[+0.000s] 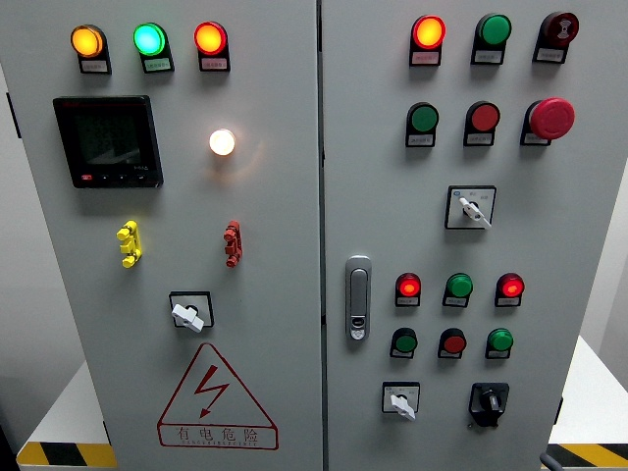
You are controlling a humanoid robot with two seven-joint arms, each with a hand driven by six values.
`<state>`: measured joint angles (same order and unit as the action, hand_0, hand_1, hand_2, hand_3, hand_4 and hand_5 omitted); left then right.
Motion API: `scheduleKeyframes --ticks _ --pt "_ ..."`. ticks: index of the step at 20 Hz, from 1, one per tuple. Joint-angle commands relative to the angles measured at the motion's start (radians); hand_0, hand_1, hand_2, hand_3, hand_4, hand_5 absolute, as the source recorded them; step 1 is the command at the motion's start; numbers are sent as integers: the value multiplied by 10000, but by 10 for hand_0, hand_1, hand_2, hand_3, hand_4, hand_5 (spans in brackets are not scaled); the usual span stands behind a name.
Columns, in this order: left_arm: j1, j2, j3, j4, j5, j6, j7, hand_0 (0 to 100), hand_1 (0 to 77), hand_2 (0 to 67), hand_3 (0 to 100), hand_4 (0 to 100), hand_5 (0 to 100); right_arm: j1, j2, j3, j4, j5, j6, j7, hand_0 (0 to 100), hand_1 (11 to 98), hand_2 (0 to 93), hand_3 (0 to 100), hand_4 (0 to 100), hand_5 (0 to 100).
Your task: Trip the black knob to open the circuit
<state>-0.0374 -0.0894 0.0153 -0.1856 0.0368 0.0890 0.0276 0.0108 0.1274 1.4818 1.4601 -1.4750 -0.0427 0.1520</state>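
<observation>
Sitting low-rt: black knob [488,400]

The head camera faces the grey control cabinet [294,343] squarely, close up, at panel height.

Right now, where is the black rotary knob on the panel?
In the head view, the black rotary knob sits at the right door's bottom right, beside the white-handled selector switch and below the green round pushbutton.

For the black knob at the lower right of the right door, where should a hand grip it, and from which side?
Grip the black knob by its raised lever, fingers pinching its two flat sides. Come straight at the door face, since the knob stands out from its square black plate. The white-handled switch sits well to its left, leaving room. No hand is in view.
</observation>
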Motion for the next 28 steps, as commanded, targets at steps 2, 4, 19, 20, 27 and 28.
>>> scheduleKeyframes --ticks 2,4,19,20,27,28 --pt "-10 -11 0 0 0 0 0 0 0 194 261 99 86 412 0 -15 -90 221 -18 -231 1000 792 0 908 987 1000" --pt "5 -11 0 0 0 0 0 0 0 194 261 99 86 596 0 -15 -136 528 -33 -353 1000 809 0 908 983 1000" --pt "6 4 0 0 0 0 0 0 0 194 261 99 86 1318 61 -276 -489 806 -18 -630 1000 799 0 920 989 1000" --pt "6 4 0 0 0 0 0 0 0 194 261 99 86 1349 61 -276 -565 806 -18 -630 1000 795 0 922 990 1000" --pt "-10 -11 0 0 0 0 0 0 0 194 261 99 86 1839 61 -291 -1102 821 -18 -630 1000 779 0 926 994 1000" --pt "-10 4 0 0 0 0 0 0 0 194 261 99 86 1870 76 -306 -1118 821 -18 -630 1000 776 0 927 995 1000"
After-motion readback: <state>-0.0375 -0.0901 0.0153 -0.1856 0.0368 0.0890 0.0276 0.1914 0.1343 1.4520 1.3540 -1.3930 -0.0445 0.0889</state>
